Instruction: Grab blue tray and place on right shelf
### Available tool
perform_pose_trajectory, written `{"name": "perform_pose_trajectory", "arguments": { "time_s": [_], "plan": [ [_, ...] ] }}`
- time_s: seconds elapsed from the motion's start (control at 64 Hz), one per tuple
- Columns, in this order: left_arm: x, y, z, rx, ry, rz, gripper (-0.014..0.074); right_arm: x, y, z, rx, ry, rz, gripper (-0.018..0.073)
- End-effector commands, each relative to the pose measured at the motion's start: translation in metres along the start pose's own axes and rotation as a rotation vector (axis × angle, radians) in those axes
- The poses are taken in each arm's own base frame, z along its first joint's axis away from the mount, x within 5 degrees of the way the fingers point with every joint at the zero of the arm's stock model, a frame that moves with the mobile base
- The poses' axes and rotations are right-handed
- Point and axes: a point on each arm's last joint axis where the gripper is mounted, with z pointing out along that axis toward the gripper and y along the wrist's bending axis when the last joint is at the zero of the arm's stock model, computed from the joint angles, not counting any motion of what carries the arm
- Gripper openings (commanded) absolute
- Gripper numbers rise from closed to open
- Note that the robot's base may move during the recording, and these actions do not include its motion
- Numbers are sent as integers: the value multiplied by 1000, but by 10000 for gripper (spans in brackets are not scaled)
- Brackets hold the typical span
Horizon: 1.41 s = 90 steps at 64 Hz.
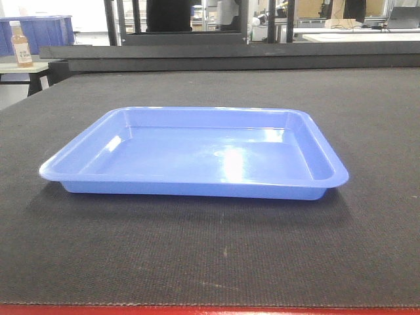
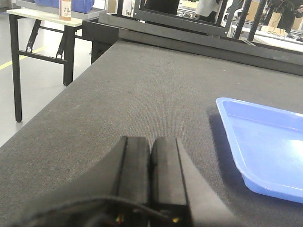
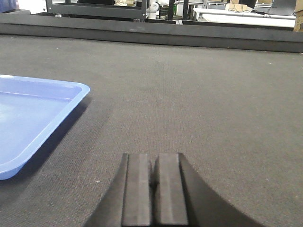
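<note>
The blue tray (image 1: 197, 154) lies flat and empty on the dark mat in the middle of the front view. In the left wrist view its left end (image 2: 265, 151) shows at the right, off to the right of my left gripper (image 2: 150, 139), whose black fingers are pressed together with nothing between them. In the right wrist view the tray's right end (image 3: 33, 118) is at the left, and my right gripper (image 3: 154, 156) is shut and empty over bare mat. Neither gripper touches the tray. The right shelf is out of view.
The dark mat (image 1: 367, 118) has a red front edge (image 1: 210, 310). A side table (image 2: 42, 16) at the far left carries a bottle (image 1: 21, 44), with dark blue bins (image 1: 46, 31) behind it. Black frames and benches stand behind the mat's raised back edge (image 1: 230, 56).
</note>
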Motion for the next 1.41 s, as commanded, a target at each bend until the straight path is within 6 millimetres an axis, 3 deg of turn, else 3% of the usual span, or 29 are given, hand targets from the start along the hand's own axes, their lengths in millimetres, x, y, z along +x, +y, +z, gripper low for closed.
{"name": "perform_pose_trajectory", "arguments": {
  "time_s": [0.0, 0.484, 0.688, 0.812, 0.953, 1.016, 1.125, 1.25, 1.391],
  "plan": [
    [1, 0, 0, 13, -73, -3, -48, -17, 0, -3, 9, -134, -11, 69],
    [1, 0, 0, 13, -73, -3, -48, -20, -1, -4, 11, -168, -12, 69],
    [-6, 0, -1, 18, -153, -7, -48, -26, -1, -5, 14, -237, -1, 69],
    [-33, -4, -5, 31, -259, -8, -48, -51, -1, -12, 13, -335, 29, 69],
    [-97, -17, -15, 53, -147, 29, -24, -104, 3, -28, -12, -289, 26, 85],
    [-125, -23, -17, 64, -103, 32, 34, -124, 4, -31, -19, -265, 24, 140],
    [-164, -32, -10, 86, -16, 36, 183, -150, 5, -26, -21, -248, 24, 344],
    [-178, -37, 19, 79, 137, 43, 340, -161, 5, -2, -17, -175, 26, 580],
    [-188, -47, 51, 141, 219, 179, 365, -169, 7, 23, -40, -93, 30, 628]
  ]
}}
